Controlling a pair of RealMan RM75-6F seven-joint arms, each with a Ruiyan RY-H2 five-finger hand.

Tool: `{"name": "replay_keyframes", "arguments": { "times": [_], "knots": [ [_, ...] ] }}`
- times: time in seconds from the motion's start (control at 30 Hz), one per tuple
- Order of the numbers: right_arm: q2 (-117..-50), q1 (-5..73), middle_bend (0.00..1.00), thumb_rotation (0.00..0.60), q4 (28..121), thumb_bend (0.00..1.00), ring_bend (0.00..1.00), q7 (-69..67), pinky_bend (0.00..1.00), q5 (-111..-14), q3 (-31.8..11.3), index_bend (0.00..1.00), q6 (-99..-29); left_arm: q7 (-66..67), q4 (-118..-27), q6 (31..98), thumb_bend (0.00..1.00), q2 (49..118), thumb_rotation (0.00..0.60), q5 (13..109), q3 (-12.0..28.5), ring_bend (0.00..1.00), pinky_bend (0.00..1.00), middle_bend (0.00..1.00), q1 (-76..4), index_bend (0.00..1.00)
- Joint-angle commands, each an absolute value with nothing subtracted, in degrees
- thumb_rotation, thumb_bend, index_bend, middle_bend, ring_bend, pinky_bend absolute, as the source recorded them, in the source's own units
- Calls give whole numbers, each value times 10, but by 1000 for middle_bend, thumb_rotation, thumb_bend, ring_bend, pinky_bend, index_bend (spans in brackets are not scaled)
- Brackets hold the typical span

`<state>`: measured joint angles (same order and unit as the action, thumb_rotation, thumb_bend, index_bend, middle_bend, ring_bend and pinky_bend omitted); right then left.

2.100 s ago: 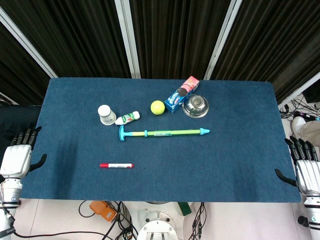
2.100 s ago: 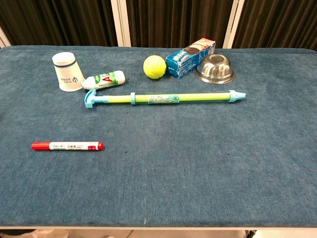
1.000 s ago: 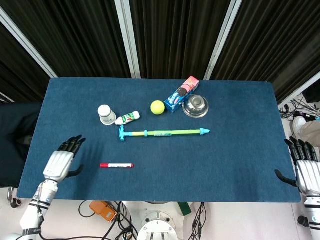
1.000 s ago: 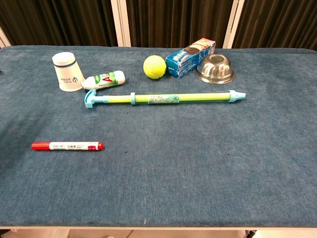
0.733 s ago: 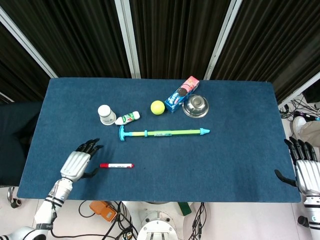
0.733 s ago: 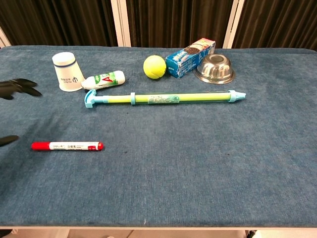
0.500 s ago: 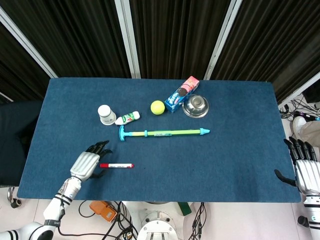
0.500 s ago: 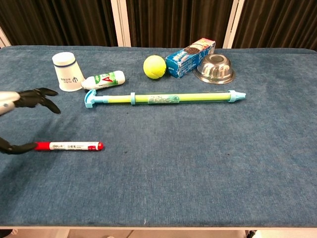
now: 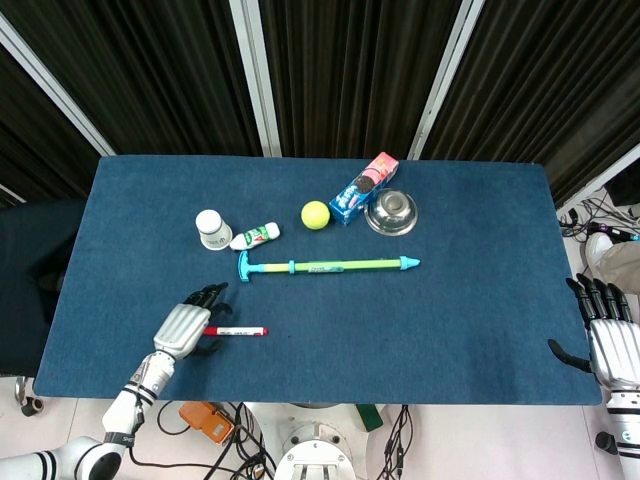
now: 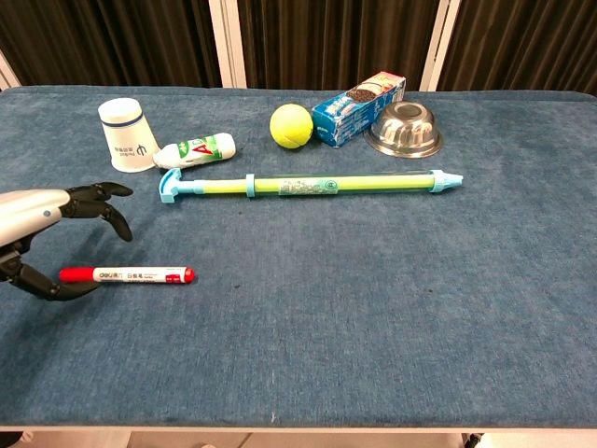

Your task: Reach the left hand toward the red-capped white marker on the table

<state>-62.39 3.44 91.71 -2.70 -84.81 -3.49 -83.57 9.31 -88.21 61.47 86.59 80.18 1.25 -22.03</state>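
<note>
One left hand [image 10: 42,238], released with fingers apart, hovers over the marker's [image 10: 128,274] end near the table's [image 10: 373,308] front-left corner; a careless closing could roll it away.

The surface [image 10: 373,308] under me is covered in matt blue cloth with a short, slightly rough nap, and my left robot hand [image 10: 42,229] at the left edge of the frame has a smooth silvery shell with matt black fingers [image 10: 104,207]. Near it lies the marker [image 10: 126,274], smooth white plastic with glossy red ends, and the long green-and-teal pump [image 10: 308,185] above it looks like shiny, partly see-through plastic. In the upper part of the frame the bowl [image 10: 403,129] is polished metal, the ball [image 10: 291,125] is fuzzy felt, the cup [image 10: 127,135] is matt white paper, and the cookie box [image 10: 358,108] is printed cardboard with a light sheen.
</note>
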Motion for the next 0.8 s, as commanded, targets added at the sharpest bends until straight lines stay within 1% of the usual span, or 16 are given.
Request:
{"name": "replay_keyframes", "arguments": {
  "times": [0.03,0.33,0.8],
  "knots": [
    [-624,34,101,600,917,333,79,-27,39,-848,-35,145,-835,93,-879,614,270,869,600,799,11,0,154,0,-221,350],
    [-624,35,101,600,919,333,79,-23,39,-848,-34,145,-834,90,-876,613,286,880,600,793,12,0,154,0,-226,368],
    [-623,36,101,600,918,333,79,-25,39,-845,-35,145,-832,91,-856,593,319,907,600,783,16,0,154,0,-247,429]
  ]
}}
